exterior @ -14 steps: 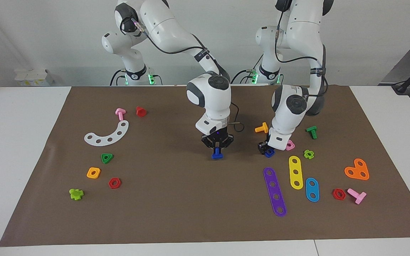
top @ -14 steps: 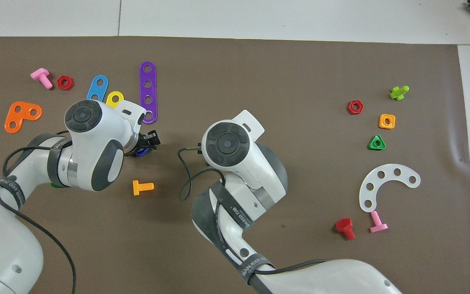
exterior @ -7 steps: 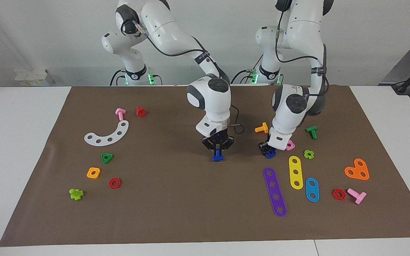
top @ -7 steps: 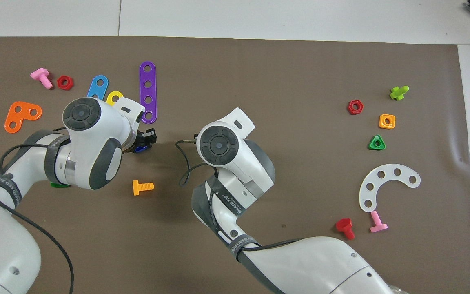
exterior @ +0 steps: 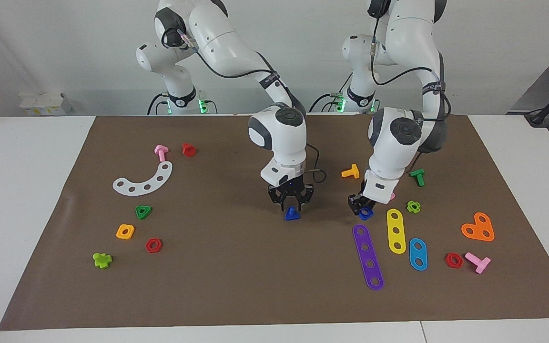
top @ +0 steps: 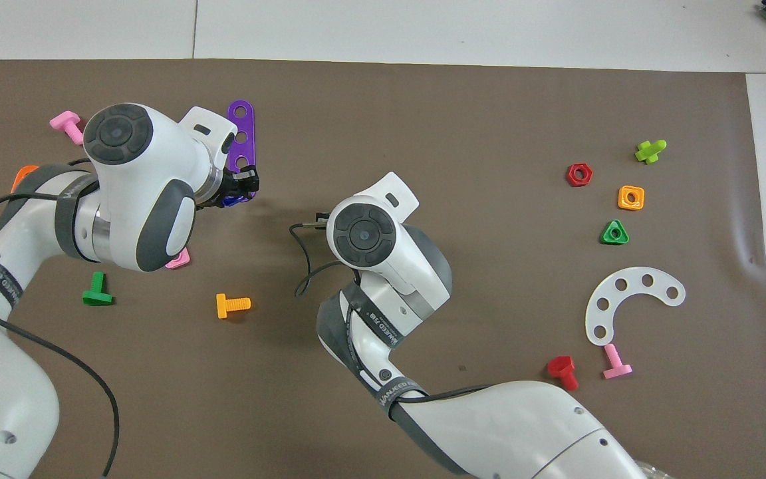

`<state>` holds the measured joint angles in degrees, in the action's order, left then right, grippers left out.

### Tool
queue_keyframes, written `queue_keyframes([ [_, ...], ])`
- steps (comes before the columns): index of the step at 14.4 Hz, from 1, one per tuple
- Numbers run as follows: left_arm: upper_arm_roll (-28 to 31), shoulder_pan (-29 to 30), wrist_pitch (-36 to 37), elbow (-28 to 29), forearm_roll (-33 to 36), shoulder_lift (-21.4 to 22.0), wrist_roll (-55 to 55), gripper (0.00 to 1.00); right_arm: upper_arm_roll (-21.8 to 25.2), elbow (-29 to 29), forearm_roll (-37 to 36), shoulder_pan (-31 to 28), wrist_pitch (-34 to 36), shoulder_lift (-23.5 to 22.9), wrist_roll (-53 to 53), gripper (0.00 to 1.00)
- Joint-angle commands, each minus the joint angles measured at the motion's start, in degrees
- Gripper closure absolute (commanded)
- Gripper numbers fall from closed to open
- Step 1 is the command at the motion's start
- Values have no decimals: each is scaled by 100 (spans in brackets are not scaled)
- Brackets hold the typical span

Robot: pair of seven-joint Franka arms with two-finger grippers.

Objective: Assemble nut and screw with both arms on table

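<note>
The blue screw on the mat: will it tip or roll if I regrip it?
Probably stable: the screw rests on its flat triangular head, shaft up. Likely light, stiff plastic; a sideways nudge could slide it.

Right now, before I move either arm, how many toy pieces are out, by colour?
Pink pieces: 3
Red pieces: 3
Orange pieces: 3
Green pieces: 2
Lime pieces: 2
Dark blue, screw and nut: 2
Light blue strip: 1
Purple strip: 1
Yellow strip: 1
White strip: 1
Total: 19
</note>
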<state>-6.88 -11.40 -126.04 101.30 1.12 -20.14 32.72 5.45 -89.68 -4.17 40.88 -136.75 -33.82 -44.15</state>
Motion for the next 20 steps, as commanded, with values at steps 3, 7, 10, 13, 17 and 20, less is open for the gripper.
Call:
queue_keyframes([
  [3,73,-423,229,-839,143,-438,7,86,8,-146,-32,-641,893,1052,343,0],
  [7,90,-1186,194,-866,108,-657,33,89,8,-129,-23,-1432,1790,1685,1520,0],
  [10,81,-1373,578,-1269,73,-851,33,89,-1,-146,64,-1977,2387,2133,2242,0],
  [13,73,-1566,598,-1332,29,-922,33,89,-1,-137,258,-2522,2994,2520,2874,0],
  [17,64,-1707,642,-1332,3,-931,33,89,8,-146,311,-3041,3654,2863,3420,0],
  [20,72,-1803,659,-1332,-173,-1019,33,89,-1,-146,311,-3533,4338,3109,4158,0],
])
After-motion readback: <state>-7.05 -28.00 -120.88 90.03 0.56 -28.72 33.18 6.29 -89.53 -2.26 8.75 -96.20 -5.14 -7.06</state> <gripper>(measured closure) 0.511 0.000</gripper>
